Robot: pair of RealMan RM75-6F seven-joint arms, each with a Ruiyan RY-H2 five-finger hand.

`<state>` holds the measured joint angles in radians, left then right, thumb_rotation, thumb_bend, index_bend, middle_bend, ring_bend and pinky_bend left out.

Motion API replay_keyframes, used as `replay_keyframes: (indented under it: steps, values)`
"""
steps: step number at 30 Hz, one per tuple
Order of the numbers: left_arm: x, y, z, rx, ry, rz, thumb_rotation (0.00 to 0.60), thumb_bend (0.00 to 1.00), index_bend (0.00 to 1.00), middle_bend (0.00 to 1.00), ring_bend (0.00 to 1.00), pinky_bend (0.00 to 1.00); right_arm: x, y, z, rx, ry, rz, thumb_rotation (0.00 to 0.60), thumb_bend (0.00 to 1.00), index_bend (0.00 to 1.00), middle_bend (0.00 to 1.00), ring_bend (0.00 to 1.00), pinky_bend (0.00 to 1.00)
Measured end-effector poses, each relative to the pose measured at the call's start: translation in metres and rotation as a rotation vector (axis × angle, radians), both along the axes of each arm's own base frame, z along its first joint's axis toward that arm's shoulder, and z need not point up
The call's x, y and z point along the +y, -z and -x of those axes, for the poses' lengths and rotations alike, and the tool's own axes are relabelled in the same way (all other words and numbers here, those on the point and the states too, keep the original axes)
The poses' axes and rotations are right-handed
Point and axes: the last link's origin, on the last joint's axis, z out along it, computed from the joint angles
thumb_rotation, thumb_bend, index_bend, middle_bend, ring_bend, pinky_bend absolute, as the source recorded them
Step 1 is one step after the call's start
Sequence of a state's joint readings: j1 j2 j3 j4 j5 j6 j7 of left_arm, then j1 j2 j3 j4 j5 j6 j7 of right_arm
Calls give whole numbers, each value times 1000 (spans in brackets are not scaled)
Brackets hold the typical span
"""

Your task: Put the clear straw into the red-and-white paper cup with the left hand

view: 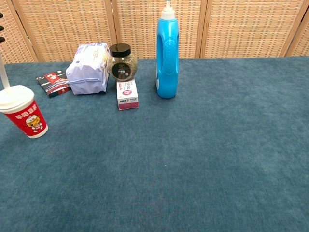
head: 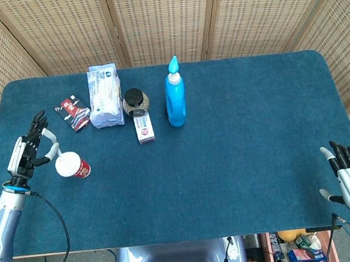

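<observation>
Left hand (head: pixel 29 148) pinches the clear straw (head: pixel 52 146), its tip seemingly at the lid of the tilted red-and-white paper cup (head: pixel 71 166); best to push straight down, gently, so the leaning cup doesn't topple

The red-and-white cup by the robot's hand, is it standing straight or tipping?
Tipping. In the chest view the paper cup leans left, its base edge lifted, with the clear straw touching its lid. The left hand holds that straw.

Blue bottle (head: pixel 175 96), jar (head: pixel 135 101), small box (head: pixel 143 128), pouch (head: pixel 105 96), red packet (head: pixel 72 112).
</observation>
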<state>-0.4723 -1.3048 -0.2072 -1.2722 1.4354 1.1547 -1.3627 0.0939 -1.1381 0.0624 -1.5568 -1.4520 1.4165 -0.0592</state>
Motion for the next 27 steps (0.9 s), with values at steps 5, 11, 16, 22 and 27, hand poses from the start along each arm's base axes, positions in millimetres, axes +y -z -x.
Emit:
replay_keyframes:
  steps: [5,11,16,22,27]
  values:
    - [1,3,2,-7,0,2,600,445,575,0,0,0,0,0,0,1,1,-1,600,0,0,0,0,0]
    - [2,7,3,-12,2,7,600,445,575,0,0,0,-1,0,1,1,5,-1,600,0,0,0,0,0]
    - [2,9,7,-12,-8,9,600,445,575,0,0,0,-1,0,1,1,4,-2,600,0,0,0,0,0]
    - [2,15,11,-3,-19,14,600,445,575,0,0,0,-1,1,1,1,5,-3,600,0,0,0,0,0]
    - [2,23,19,-1,-41,19,600,445,575,0,0,0,-1,1,2,-1,9,-4,600,0,0,0,0,0]
